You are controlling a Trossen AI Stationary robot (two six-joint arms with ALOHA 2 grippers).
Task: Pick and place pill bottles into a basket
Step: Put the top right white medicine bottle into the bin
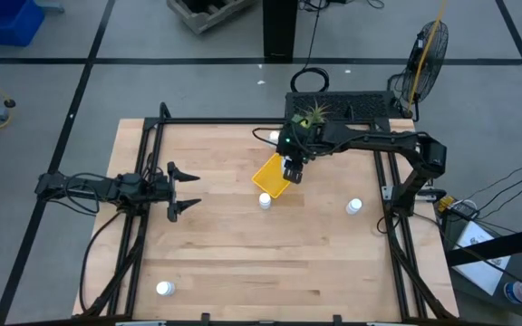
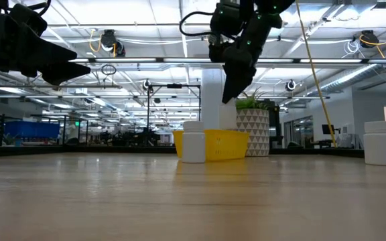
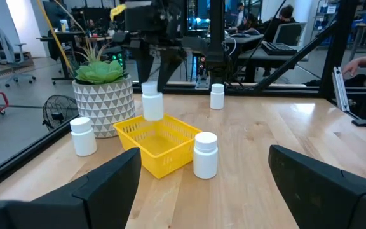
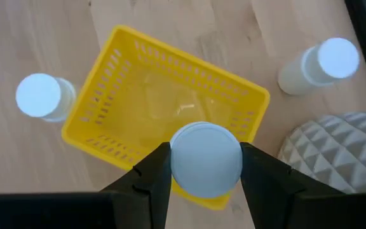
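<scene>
The yellow basket (image 1: 270, 174) sits on the table near its far middle. My right gripper (image 1: 291, 168) hangs above it, shut on a white pill bottle (image 4: 206, 159), which also shows in the left wrist view (image 3: 152, 103). Loose bottles stand upright on their bases: one by the basket's near corner (image 1: 265, 200), one toward the right (image 1: 354, 206), one by the plant (image 1: 274, 137), one at the near left (image 1: 164, 289). My left gripper (image 1: 188, 190) is open and empty at the table's left, pointing toward the basket. My right gripper pinches the bottle's upper part, at the cap's two opposite sides (image 4: 170, 160), between its two fingers. The fingers come from above, pointing down. The bottle hangs upright, lifted clear above the basket's far side (image 3: 146, 127).
A pale patterned pot with a spiky green plant (image 1: 314, 115) stands at the far edge, just behind the basket. Black frame rails (image 1: 143, 181) run along the table's left and right sides. Bare wood (image 1: 270, 263) lies across the near half.
</scene>
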